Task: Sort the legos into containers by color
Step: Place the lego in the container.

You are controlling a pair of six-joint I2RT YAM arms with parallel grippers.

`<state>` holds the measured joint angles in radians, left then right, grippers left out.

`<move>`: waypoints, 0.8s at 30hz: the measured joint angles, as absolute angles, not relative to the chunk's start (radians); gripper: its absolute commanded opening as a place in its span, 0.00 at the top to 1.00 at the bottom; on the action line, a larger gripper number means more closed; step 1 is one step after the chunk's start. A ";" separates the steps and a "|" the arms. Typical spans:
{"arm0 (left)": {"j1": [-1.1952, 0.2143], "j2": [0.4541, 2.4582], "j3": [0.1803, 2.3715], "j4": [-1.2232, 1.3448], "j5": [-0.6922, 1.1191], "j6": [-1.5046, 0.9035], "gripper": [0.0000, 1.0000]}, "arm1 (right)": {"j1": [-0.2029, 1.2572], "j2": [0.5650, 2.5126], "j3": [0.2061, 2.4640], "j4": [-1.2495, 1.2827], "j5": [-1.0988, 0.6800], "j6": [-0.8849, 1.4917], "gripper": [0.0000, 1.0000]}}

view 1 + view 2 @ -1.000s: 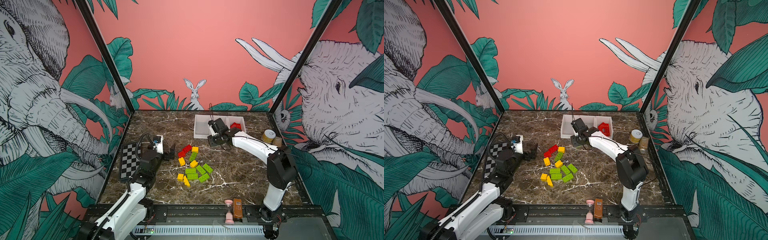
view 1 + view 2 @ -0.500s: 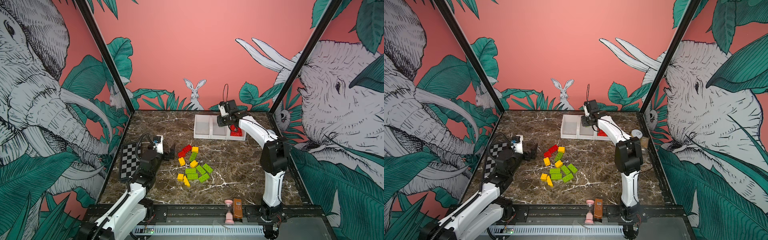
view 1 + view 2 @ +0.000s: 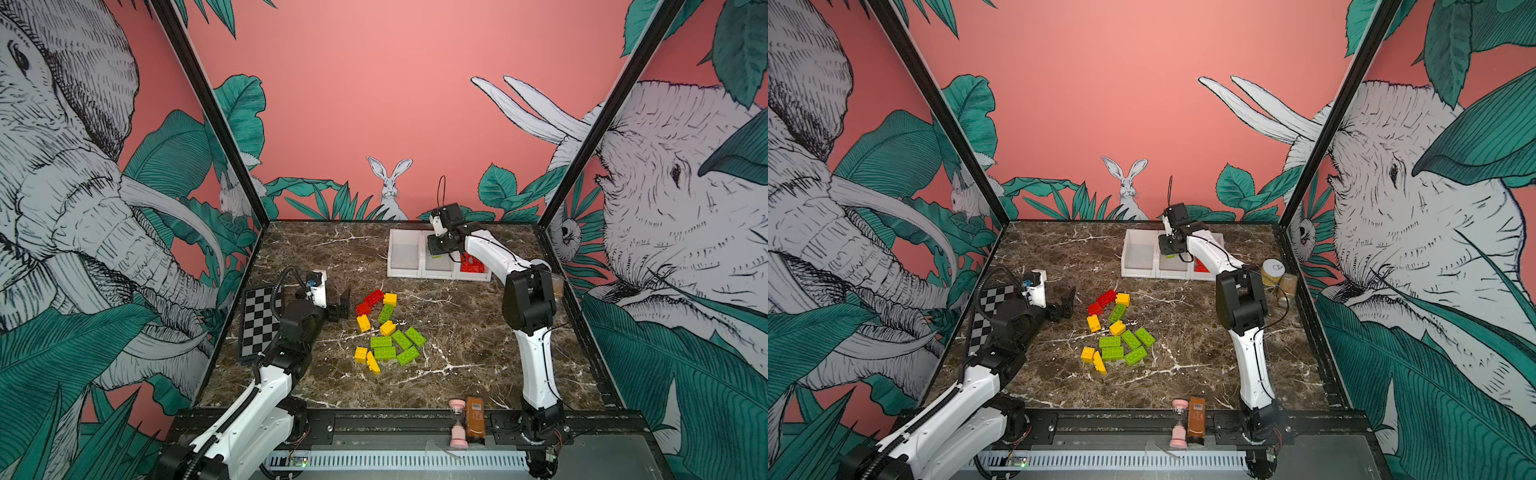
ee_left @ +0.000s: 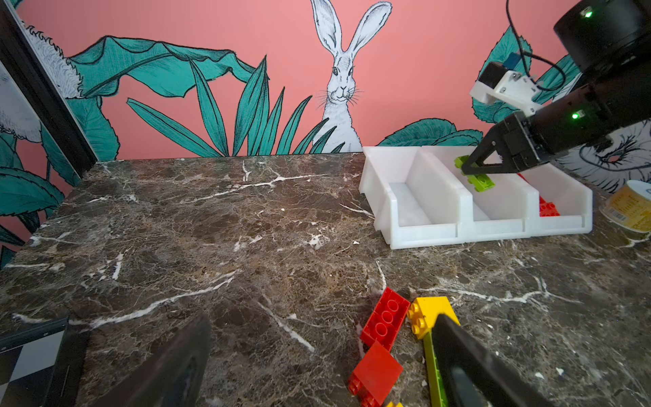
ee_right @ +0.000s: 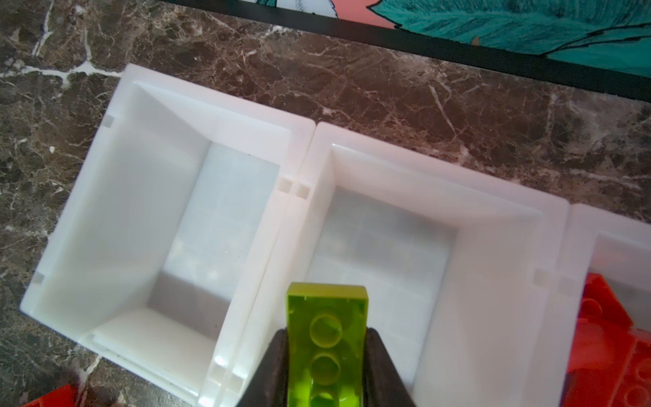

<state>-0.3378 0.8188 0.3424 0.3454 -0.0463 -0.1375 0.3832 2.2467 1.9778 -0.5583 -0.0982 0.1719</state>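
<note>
1. Over the middle bin (image 5: 493, 267), the right gripper (image 4: 472, 169) has its jaws pinched on a green brick (image 5: 326, 317), one finger on each long side.
2. The brick hangs in the air, sticking out past the fingertips, on the side of that bin nearer its left neighbour. I can't tell how far above the rim it is.
3. The three white bins (image 3: 405, 272) stand joined in a row at the back of the table (image 3: 469, 332). Red bricks (image 4: 547, 209) lie in the right-end one.
4. Nearer me, the left gripper (image 3: 338, 305) is held well above the table with its jaws spread wide, holding nothing.
5. Just beside it is the pile (image 3: 384, 332): red, yellow and green bricks loose on the marble, well apart from the bins.
6. A jar (image 3: 1272, 272) stands near the right end of the bins, partly behind the right arm.
7. A checkerboard (image 3: 259, 322) lies at the table's left edge.
</note>
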 measured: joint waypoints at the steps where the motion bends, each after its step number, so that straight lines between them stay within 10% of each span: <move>1: -0.338 0.819 0.342 0.345 -0.046 -0.138 0.02 | 0.383 2.249 1.978 -0.558 -0.098 0.171 0.72; 15: -0.338 0.821 0.342 0.346 -0.047 -0.138 0.01 | 0.383 2.269 1.991 -0.586 -0.093 0.153 0.46; 24: -0.338 0.826 0.342 0.346 -0.046 -0.138 0.02 | 0.462 1.829 1.528 -0.572 -0.124 0.123 0.46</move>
<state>-0.3378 0.8257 0.3420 0.3462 -0.0463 -0.1375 0.4618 1.8286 1.5280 -0.5716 -0.1238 0.1226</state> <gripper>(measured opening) 0.985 0.542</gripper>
